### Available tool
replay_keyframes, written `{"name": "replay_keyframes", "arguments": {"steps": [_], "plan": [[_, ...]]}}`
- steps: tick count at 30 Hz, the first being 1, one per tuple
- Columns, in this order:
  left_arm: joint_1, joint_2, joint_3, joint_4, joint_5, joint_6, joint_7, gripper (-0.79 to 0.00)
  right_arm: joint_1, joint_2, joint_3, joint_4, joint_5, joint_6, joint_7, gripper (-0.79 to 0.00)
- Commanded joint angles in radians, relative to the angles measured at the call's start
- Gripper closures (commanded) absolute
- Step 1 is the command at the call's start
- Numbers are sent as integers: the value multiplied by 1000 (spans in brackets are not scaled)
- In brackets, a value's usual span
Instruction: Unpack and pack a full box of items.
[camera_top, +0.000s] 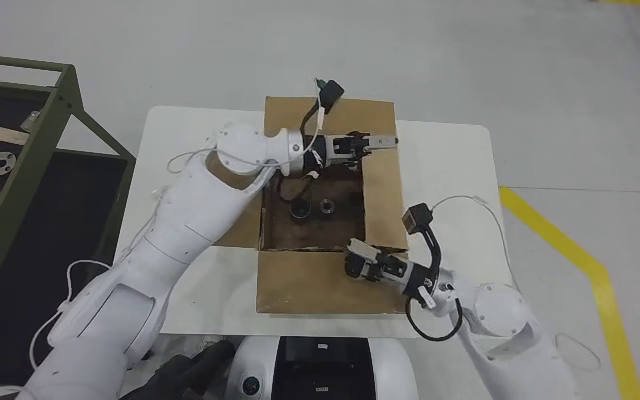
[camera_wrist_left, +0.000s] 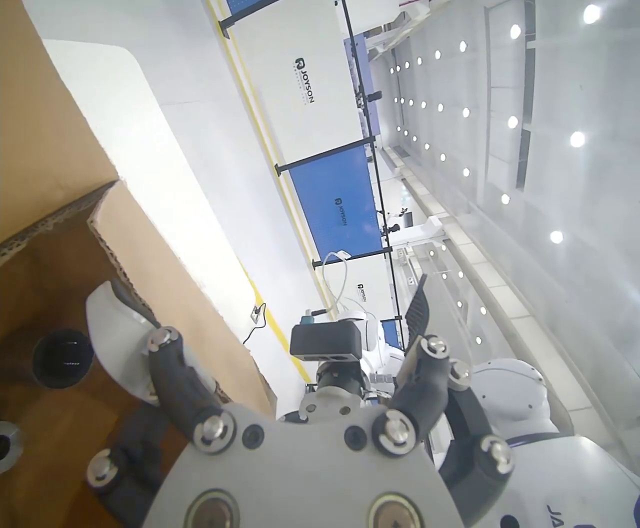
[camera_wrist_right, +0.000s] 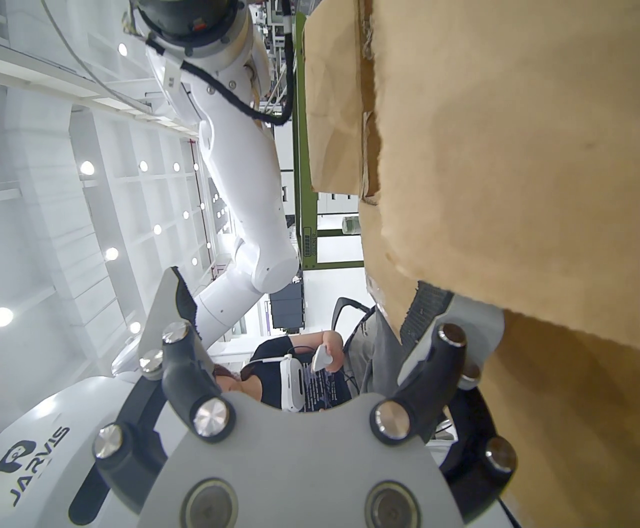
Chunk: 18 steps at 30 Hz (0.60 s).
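The left hand (camera_top: 382, 143), fingers spread, straddles the right wall of the open cardboard box (camera_top: 300, 282). The right hand (camera_top: 352, 262), also spread, sits at the near wall. The box stands mid-bench (camera_top: 450, 180), with a dark round item (camera_top: 298, 211) inside.

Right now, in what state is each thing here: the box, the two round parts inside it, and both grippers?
Cardboard box: open, flaps folded outward except the right one.
Black round part: on the box floor, not held.
Metal round part: on the box floor beside the black one, not held.
Left gripper: open, straddling a box wall.
Right gripper: open, at the edge of a box flap.
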<state>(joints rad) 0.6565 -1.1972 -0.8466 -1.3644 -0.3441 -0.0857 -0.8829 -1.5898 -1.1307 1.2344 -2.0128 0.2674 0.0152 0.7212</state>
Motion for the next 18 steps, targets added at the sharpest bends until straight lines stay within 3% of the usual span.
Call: {"name": "replay_keyframes", "arguments": {"steps": [1, 9, 18], "plan": [[-3, -3, 2, -3, -11, -2, -10, -785, -9, 0, 6, -4, -2, -20, -28, -785], [-3, -8, -14, -8, -35, -18, -46, -785, -93, 6, 75, -52, -2, -136, -113, -785], [64, 25, -133, -61, -10, -30, -83, -785, -199, 14, 173, -106, 19, -231, -168, -785]]}}
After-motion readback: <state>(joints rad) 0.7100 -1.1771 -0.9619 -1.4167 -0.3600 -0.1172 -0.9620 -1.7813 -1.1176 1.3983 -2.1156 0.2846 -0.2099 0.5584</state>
